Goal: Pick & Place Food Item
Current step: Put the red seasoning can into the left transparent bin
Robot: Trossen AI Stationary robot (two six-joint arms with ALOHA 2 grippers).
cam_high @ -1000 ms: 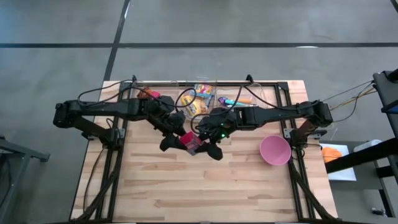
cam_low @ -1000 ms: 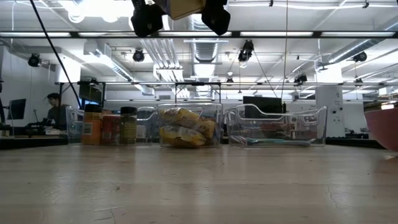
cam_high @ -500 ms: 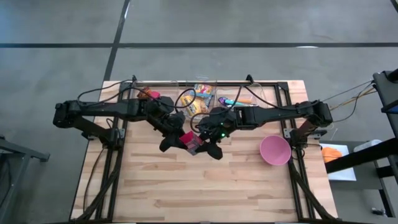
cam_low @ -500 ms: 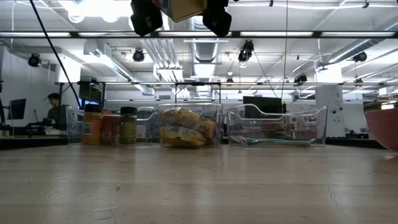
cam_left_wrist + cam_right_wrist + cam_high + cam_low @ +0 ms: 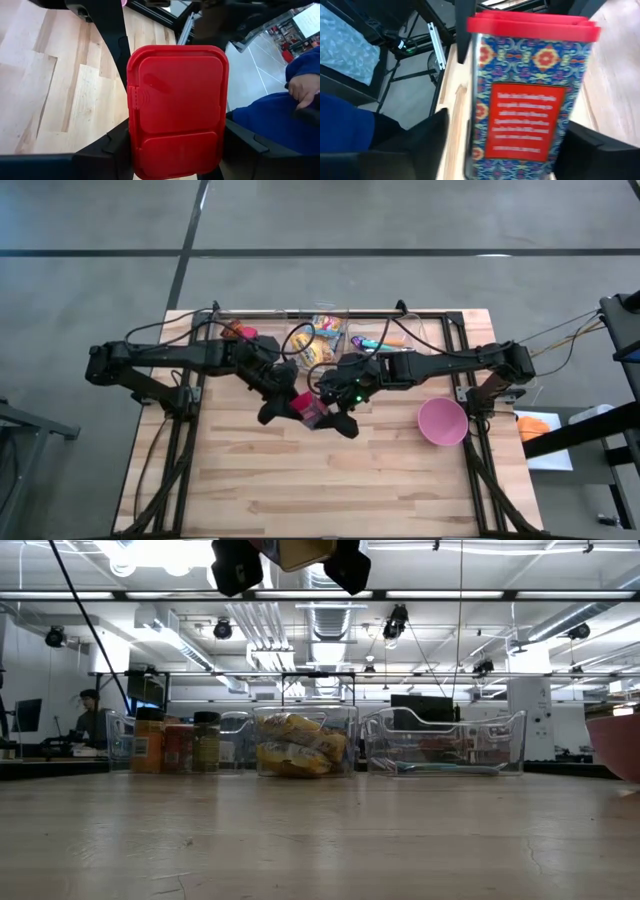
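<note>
A rectangular tin [image 5: 310, 410] with a red lid [image 5: 177, 100] and blue patterned sides [image 5: 525, 105] hangs high over the middle of the table. Only its lower edge [image 5: 300, 552] shows at the top of the low view. My left gripper [image 5: 286, 406] comes from the left and is shut on the tin's lid end. My right gripper [image 5: 336, 412] comes from the right. Its fingers [image 5: 415, 145] stand open on either side of the tin's body, with a strip of table showing between one finger and the tin. My left gripper pinches the tin between its two fingers [image 5: 117, 142], which lie on the two side walls just behind the red lid [image 5: 134, 150]. It comes slanting down from the table's left side and looks straight at the lid. The tin is lifted clear of the table.
Along the far edge stand clear bins, one with yellow snack bags [image 5: 318, 345] and one with small items [image 5: 385, 338], plus spice jars [image 5: 175, 745]. A pink bowl [image 5: 442, 421] sits at the right. A person's blue sleeve [image 5: 280, 115] shows beyond the table.
</note>
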